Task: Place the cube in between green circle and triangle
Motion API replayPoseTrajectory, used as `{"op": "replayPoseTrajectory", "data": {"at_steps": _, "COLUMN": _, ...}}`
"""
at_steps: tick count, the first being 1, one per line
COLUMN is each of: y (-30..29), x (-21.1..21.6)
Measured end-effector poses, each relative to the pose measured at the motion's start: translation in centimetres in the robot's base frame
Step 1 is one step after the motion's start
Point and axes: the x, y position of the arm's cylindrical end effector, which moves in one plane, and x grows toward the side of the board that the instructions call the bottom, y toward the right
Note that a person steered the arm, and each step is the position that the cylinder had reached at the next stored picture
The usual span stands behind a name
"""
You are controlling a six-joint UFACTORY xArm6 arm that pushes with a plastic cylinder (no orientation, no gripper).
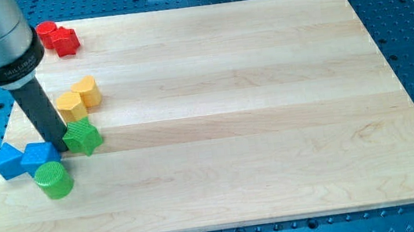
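Observation:
My tip (58,143) rests on the board at the view's left, touching or nearly touching the upper right of the blue cube (39,156). The green circle, a short cylinder (54,180), sits just below the cube and touches it. A blue triangle-like block (8,160) lies against the cube's left side. A green star (81,137) sits just to the right of my tip.
A yellow pentagon (70,106) and a yellow heart-like block (88,92) sit above the green star. Two red blocks (56,38) lie at the board's top left corner. The wooden board (238,112) ends close to the blue blocks on the left.

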Motion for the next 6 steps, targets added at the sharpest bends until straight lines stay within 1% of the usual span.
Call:
{"op": "replayPoseTrajectory", "data": {"at_steps": 3, "y": 0.0, "x": 2.0}}
{"op": "replayPoseTrajectory", "data": {"at_steps": 5, "y": -0.1, "x": 2.2}}
{"op": "replayPoseTrajectory", "data": {"at_steps": 6, "y": 0.0, "x": -1.5}}
